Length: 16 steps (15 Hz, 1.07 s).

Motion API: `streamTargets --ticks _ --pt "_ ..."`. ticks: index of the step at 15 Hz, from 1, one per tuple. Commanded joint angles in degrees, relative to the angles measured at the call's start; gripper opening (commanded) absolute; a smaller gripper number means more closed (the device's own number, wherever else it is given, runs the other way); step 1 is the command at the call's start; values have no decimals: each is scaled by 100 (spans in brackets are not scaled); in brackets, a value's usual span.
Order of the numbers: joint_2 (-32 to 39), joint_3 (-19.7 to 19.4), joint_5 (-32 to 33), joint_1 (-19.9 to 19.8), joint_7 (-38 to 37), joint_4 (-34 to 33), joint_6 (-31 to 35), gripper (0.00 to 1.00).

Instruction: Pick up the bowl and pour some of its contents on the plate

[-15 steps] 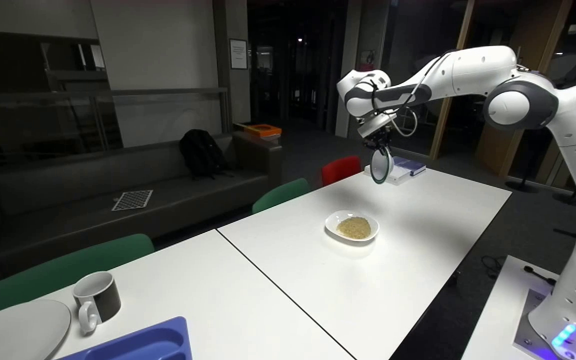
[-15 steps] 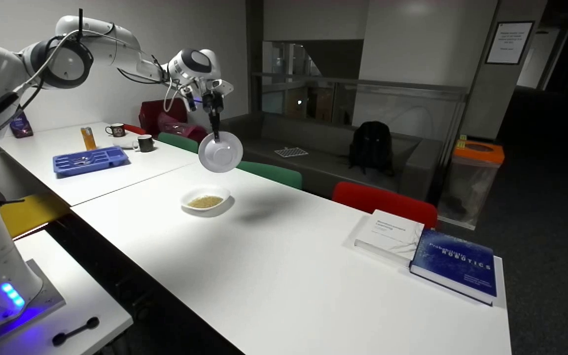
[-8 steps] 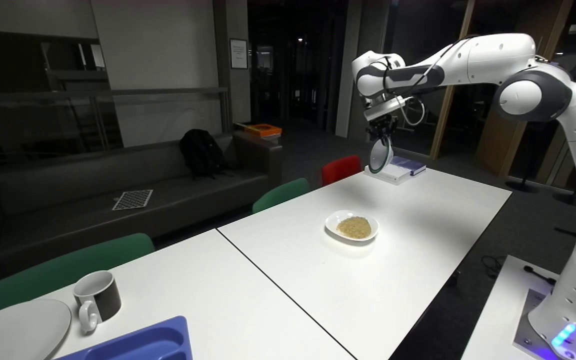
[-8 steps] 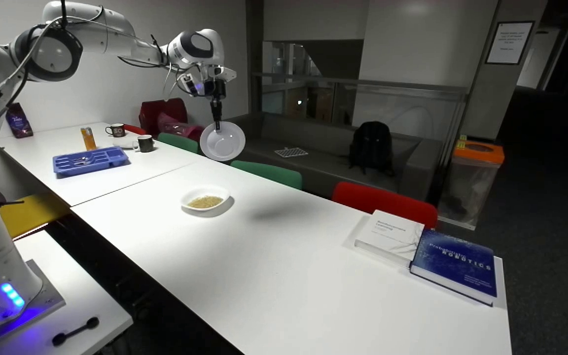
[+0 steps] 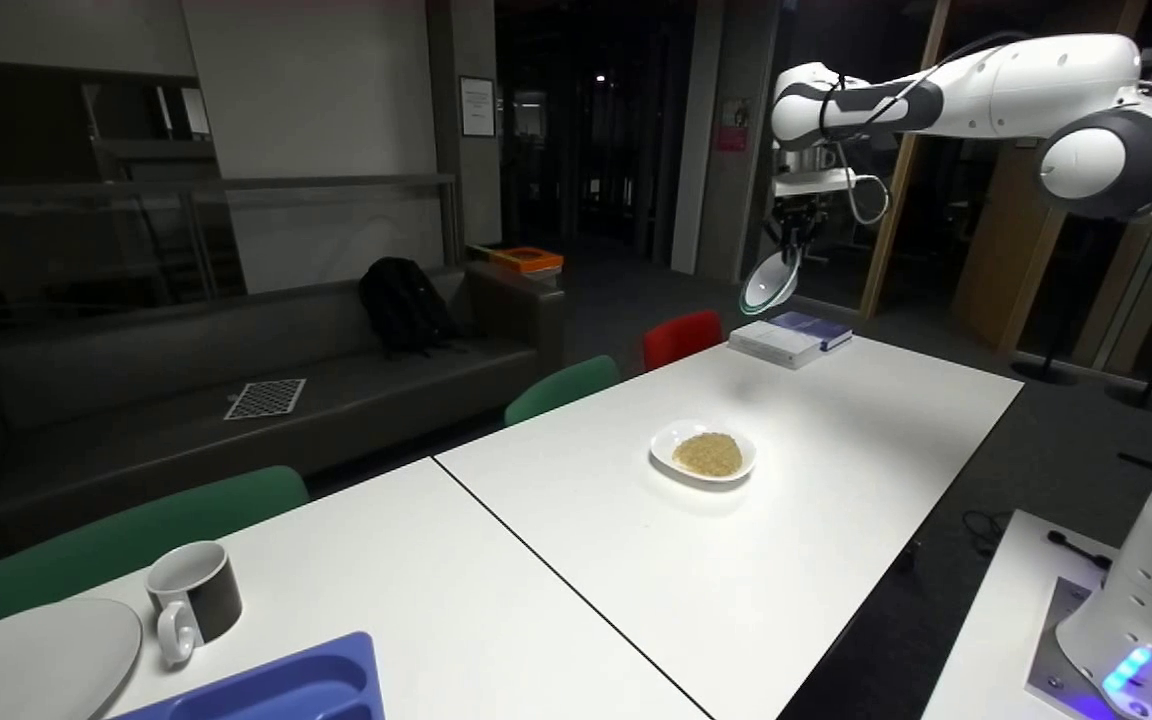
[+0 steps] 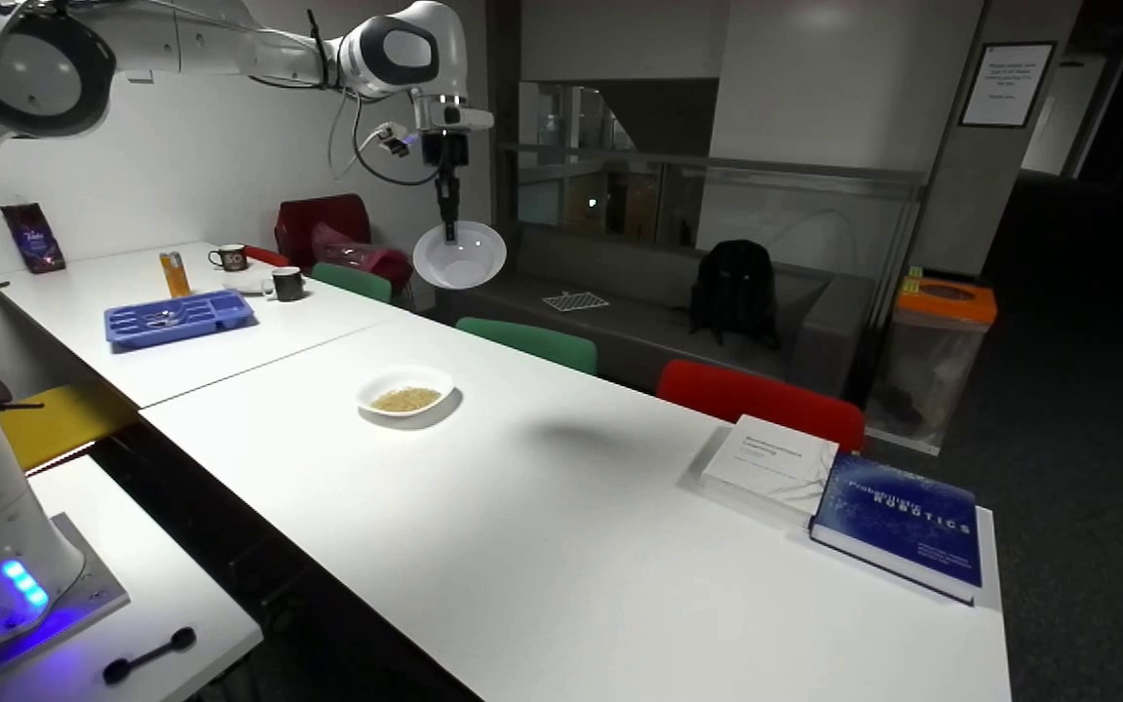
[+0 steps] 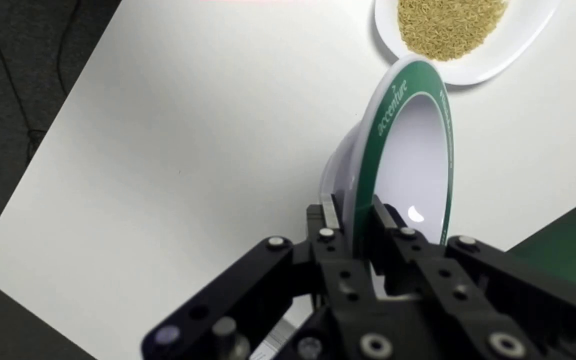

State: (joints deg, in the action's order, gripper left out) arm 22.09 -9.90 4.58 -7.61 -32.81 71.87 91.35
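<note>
In the nearly closed gripper (image 7: 355, 212), pinched the bowl (image 7: 413, 160) by its green edge, tipped steeply above the table (image 7: 193, 125), likely for easy pouring. Read "accenture" there in white letters. Lower, at 1 o'clock in the wrist view, saw tan grains (image 7: 448, 25) on the white plate (image 7: 498, 55), probably poured there. Farther, at 4 o'clock from the bowl in an exterior view, read "Reinforcement Learning" on a white book (image 6: 771, 463), "Probabilistic Robotics" on a blue book (image 6: 898, 531).
</note>
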Motion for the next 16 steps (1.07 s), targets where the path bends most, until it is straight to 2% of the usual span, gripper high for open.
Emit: streamTargets --ticks 1,9,16 --pt "-647 -9 -575 -392 477 763 481 4" --pt "-1188 -86 -1692 -1048 1659 1756 1010 4" --pt "-1507 -448 -2656 -1283 3014 2675 1612 4"
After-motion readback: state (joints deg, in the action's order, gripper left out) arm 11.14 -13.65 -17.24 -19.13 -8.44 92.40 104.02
